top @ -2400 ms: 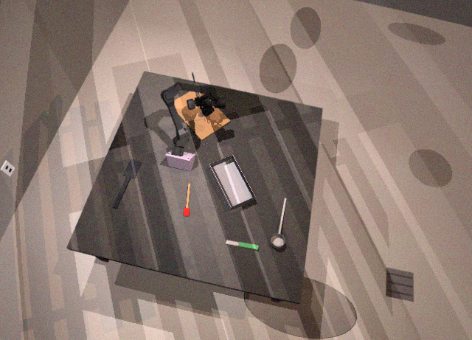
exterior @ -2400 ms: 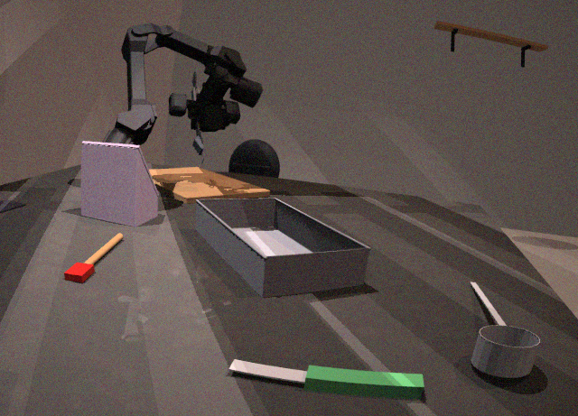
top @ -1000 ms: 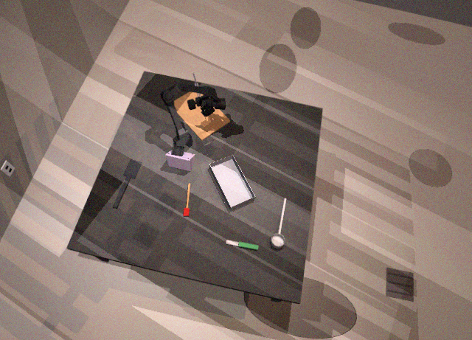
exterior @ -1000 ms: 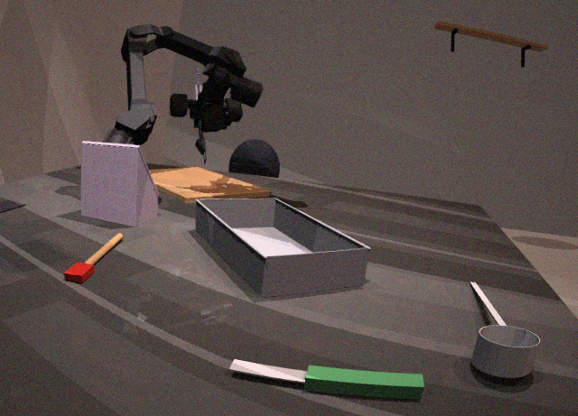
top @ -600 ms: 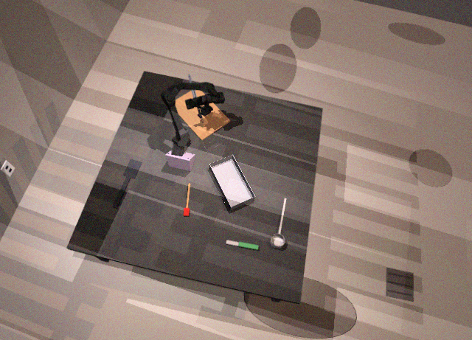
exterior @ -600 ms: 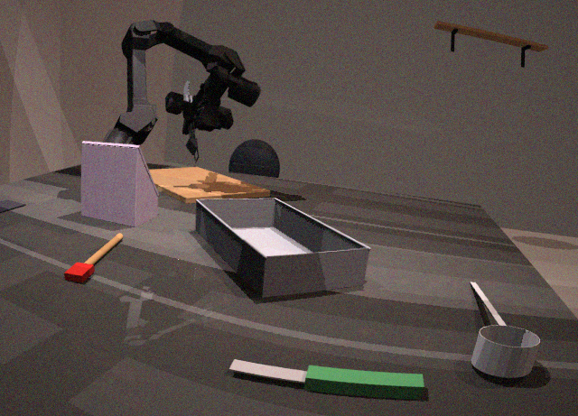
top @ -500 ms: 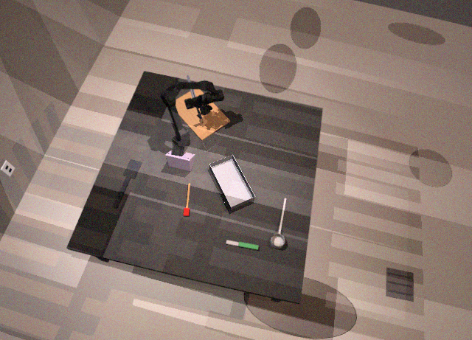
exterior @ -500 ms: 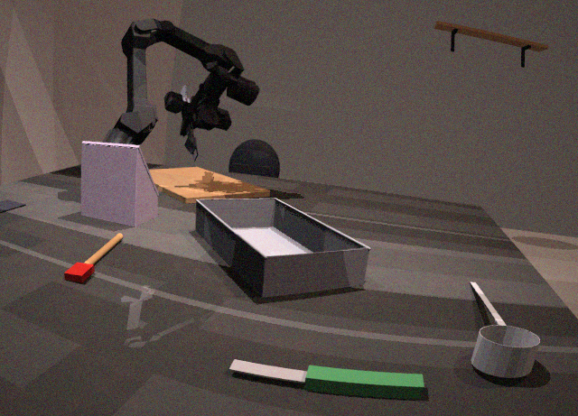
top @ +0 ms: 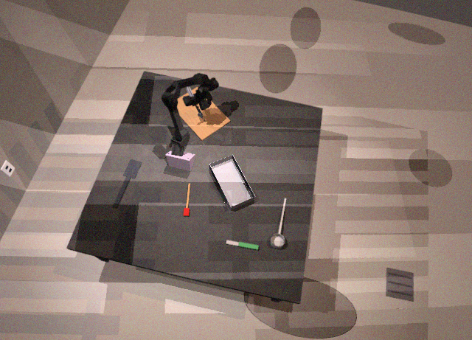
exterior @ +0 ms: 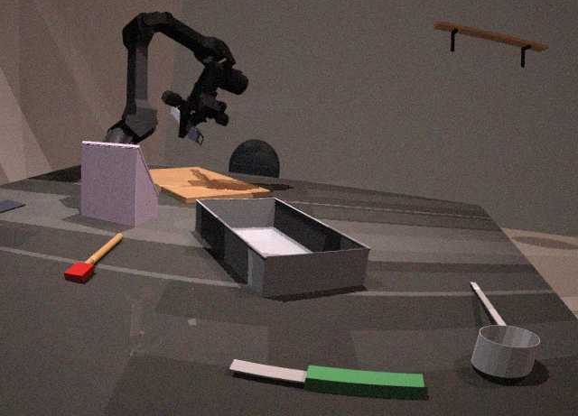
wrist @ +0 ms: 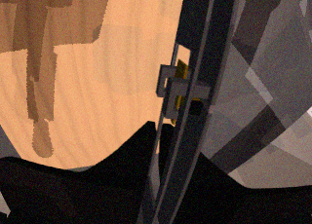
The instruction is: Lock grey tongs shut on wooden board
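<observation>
Grey tongs (top: 200, 113) (exterior: 195, 134) (wrist: 207, 68) were in the air above the wooden board (top: 203, 132) (exterior: 186, 196) (wrist: 122, 63), held firmly between the closed fingers of the robot's hand (top: 195, 99) (exterior: 186, 118) (wrist: 158, 130). From above, the roasting tin (top: 243, 176) (exterior: 314, 272) stood at five o'clock from the board.

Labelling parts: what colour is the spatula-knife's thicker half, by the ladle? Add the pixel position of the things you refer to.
Green (top: 248, 245) (exterior: 364, 382); clearest in the exterior view.
</observation>
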